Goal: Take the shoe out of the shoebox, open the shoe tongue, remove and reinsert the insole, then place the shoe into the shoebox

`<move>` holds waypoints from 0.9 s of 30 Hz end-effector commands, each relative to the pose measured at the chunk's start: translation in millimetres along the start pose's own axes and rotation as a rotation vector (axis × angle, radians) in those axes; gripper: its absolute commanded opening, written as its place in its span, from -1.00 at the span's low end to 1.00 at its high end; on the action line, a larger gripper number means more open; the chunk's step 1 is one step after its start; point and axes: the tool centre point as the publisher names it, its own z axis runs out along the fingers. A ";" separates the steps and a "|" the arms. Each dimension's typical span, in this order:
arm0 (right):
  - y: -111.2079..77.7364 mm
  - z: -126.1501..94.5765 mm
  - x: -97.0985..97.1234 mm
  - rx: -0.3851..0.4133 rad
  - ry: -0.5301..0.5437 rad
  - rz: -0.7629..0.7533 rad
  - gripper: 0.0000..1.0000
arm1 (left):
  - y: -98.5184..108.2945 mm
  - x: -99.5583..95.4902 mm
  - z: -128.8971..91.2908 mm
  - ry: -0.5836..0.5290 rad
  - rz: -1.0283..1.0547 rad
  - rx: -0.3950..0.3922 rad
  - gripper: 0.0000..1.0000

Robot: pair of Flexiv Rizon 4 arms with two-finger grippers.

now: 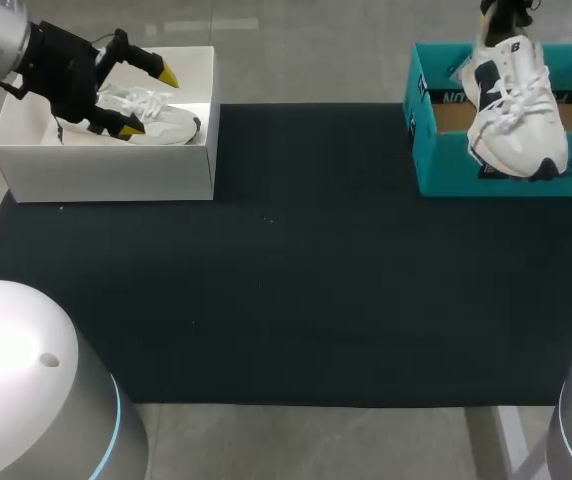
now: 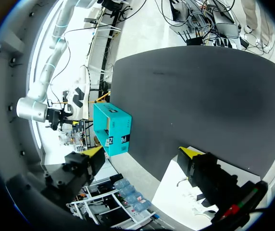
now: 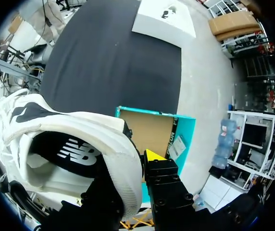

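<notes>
**One shoe held up, one shoe in its box**

The right gripper point(image 3: 135, 166) is clamped on the heel of the white and dark shoe point(image 1: 514, 105). One finger is outside the heel wall and the other is inside the shoe. The shoe hangs over the teal shoebox point(image 1: 446, 165), at the far right of the black mat point(image 1: 286, 270). Its long side runs from far to near. The heel is at the far end, by the gripper. The toe points to the near side and a little to the right, and it sits over the near wall of the box. The laces face up.

At the far left stands the white shoebox point(image 1: 106, 172). A white shoe point(image 1: 166, 118) lies inside it. Its long side runs left to right, with the toe to the right. The left gripper point(image 1: 150, 100) hangs over this box, above the shoe. Its two yellow tips are wide apart and hold nothing.
</notes>
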 end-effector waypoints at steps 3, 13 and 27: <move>-72.2 10.9 -4.8 -0.105 -0.013 0.050 -1.00 | -0.4 -0.5 -0.1 0.003 0.000 -0.001 1.00; -146.6 27.2 -21.6 0.069 -0.038 -0.058 -1.00 | -0.4 -0.5 -0.1 0.003 0.000 -0.001 1.00; -220.0 47.5 -28.3 0.157 -0.031 0.135 -1.00 | -0.4 -0.5 -0.1 0.003 0.000 -0.001 1.00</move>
